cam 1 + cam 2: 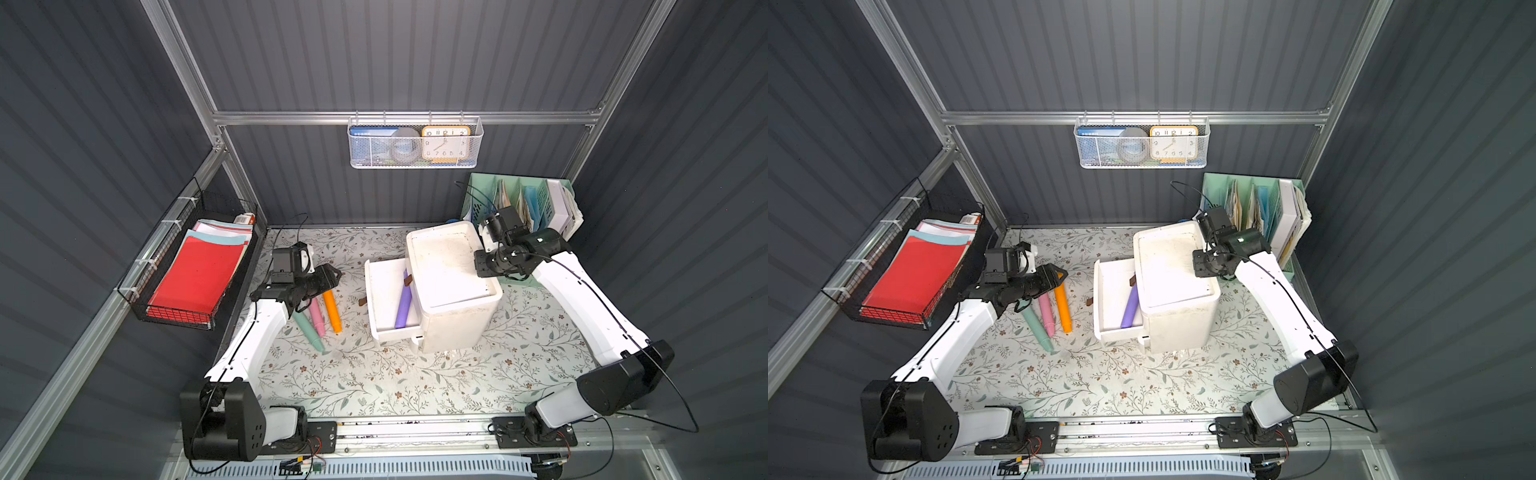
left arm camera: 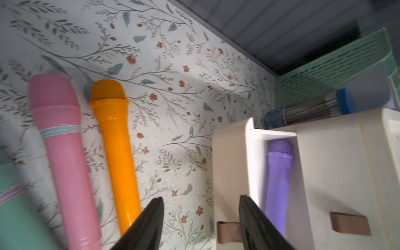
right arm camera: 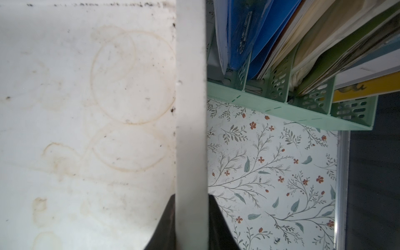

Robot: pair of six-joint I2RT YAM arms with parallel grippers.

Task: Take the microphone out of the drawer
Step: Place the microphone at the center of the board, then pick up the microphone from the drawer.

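While the purple microphone (image 1: 404, 305) lies in the open drawer (image 1: 383, 284), the left tool (image 2: 201, 197) hangs beside it, jaws apart; the right tool (image 3: 191, 195) pinches the white cabinet (image 3: 190, 108) rim.

The right claw (image 3: 191, 198) is clamped on the raised rim (image 3: 191, 108) of the white drawer unit (image 3: 86, 108), with one black finger (image 3: 165, 218) pressed on each side of it. The unit's flat top is grubby, marked with brownish ring stains (image 3: 132, 78) and dark specks. Past the rim lies the table (image 3: 270, 173), covered in a pale floral pattern. A mint-green file rack (image 3: 303, 112) stands on it near the unit, its slots packed with a blue folder (image 3: 255, 32), papers and booklets. A metal strip (image 3: 342, 184) runs along the table's edge, with dark wall beyond.
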